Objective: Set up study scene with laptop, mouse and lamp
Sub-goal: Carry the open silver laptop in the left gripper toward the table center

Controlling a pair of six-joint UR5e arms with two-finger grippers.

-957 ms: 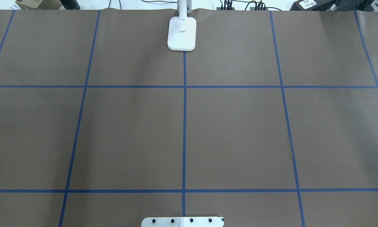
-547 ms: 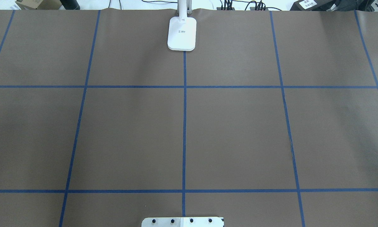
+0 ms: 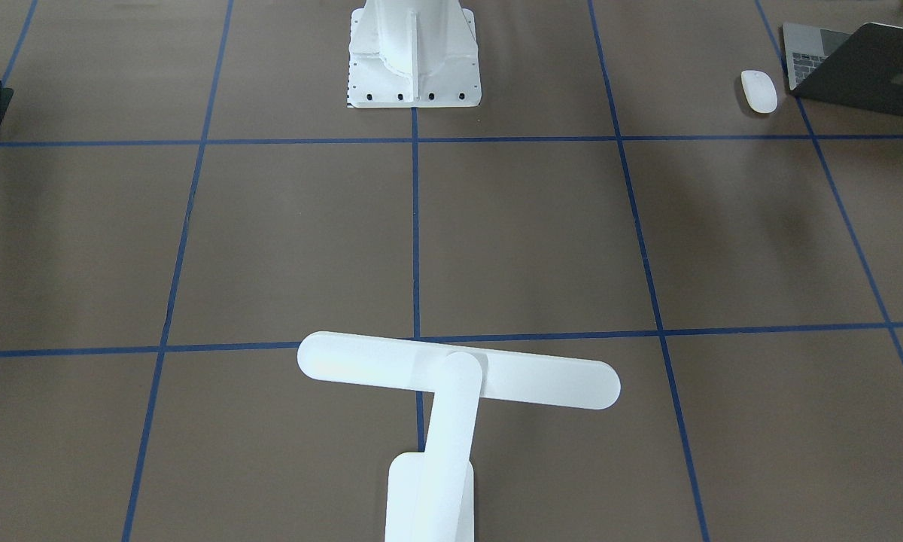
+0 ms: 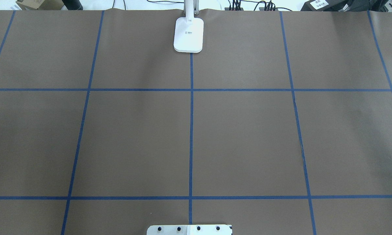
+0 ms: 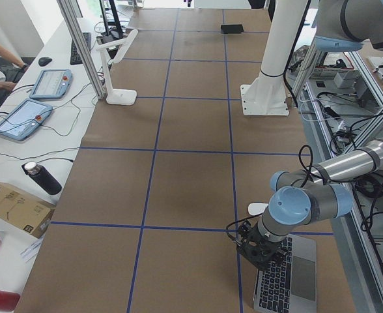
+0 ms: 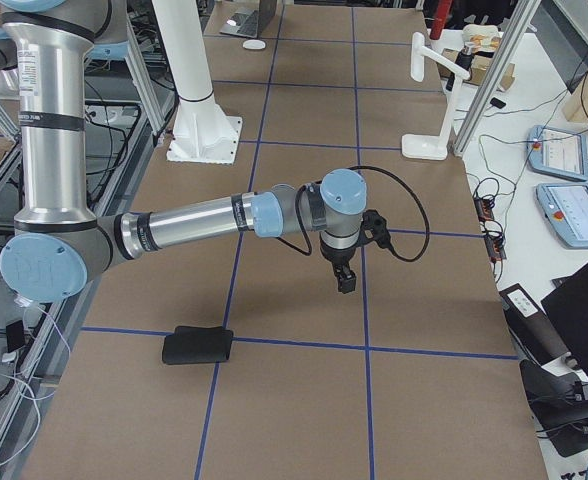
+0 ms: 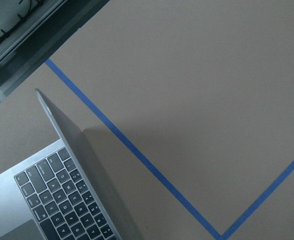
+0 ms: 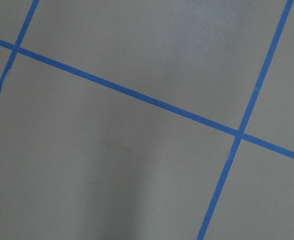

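Left pincer (image 5: 261, 253) hangs by laptop (image 5: 277, 291) lid, open | right pincer (image 6: 345, 281): open too | risk: bump lid, laptop slides into mouse (image 3: 758, 91).

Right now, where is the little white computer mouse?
In the front-facing view the small white oval mouse lies at the upper right, on the robot's left side, just beside the open dark grey laptop.
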